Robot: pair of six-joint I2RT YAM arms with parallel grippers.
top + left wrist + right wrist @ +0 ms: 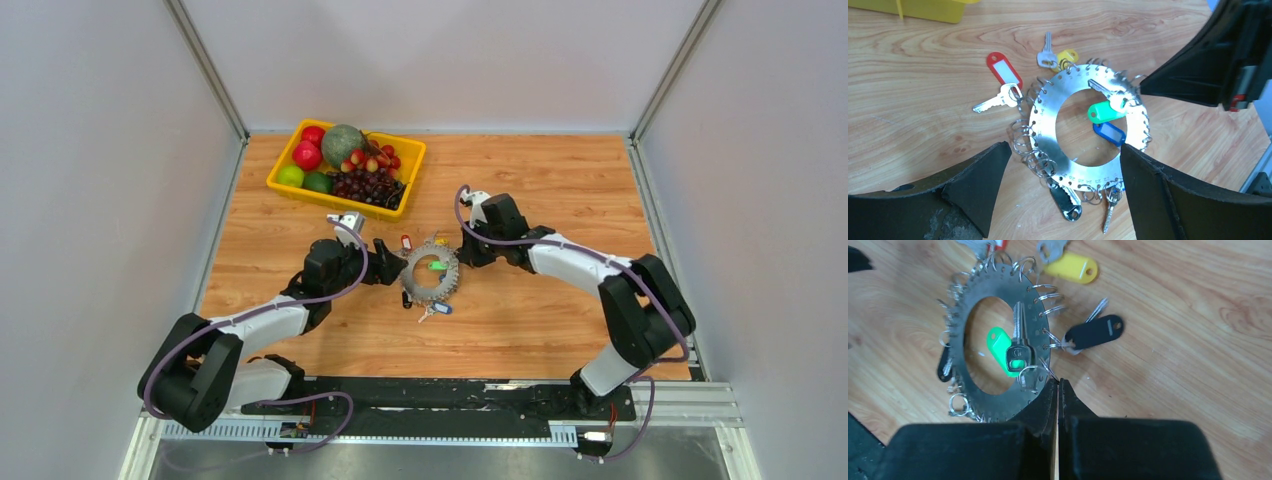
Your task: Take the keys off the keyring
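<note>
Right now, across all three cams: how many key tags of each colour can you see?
red tag: 1
yellow tag: 1
green tag: 1
blue tags: 2
black tags: 2
Total: 7 in view; more could be hidden.

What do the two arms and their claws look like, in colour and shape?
The left arm and right arm have white shells with black joints and bases. A purple cable runs along each. The left claw and right claw have broad, matte black, wedge-shaped fingers.
</note>
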